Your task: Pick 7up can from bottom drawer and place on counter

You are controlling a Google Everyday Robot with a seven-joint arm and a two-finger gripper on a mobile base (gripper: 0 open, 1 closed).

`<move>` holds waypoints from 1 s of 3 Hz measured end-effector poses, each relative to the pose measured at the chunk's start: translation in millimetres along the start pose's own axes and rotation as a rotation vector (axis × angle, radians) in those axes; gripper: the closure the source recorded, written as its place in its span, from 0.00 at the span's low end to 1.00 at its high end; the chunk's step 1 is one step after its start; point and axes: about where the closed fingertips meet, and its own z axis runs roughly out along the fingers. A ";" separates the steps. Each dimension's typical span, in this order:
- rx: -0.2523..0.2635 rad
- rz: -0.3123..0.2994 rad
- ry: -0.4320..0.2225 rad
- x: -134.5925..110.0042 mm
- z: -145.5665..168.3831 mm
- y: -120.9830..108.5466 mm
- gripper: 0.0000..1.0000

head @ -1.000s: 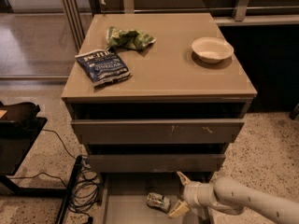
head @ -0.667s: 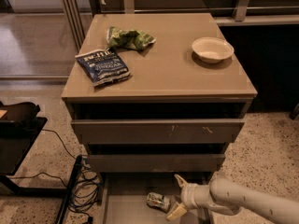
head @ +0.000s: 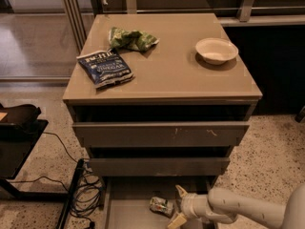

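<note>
The claw (head: 177,206), wide open in the bottom drawer (head: 128,213), should straddle the 7up can (head: 161,205) squarely before closing.

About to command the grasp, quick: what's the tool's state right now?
Tool: open, holding nothing, poised beside the 7up can in the bottom drawer.

The gripper (head: 176,207), down in the bottom drawer (head: 127,213), has two short tan-yellow fingers (head: 181,191) that taper to blunt points and stand spread apart. Right behind the fingers sits a white, ringed cylindrical wrist collar (head: 194,207). Behind that runs the arm (head: 238,210), a smooth off-white rounded tube, widening into a bulkier pale segment farthest from the fingers.
</note>
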 end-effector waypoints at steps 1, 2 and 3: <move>-0.005 0.015 -0.008 16.2 24.8 0.3 0.00; -0.007 0.033 -0.008 33.2 49.7 -2.2 0.00; -0.014 0.055 -0.007 48.4 74.8 -6.6 0.00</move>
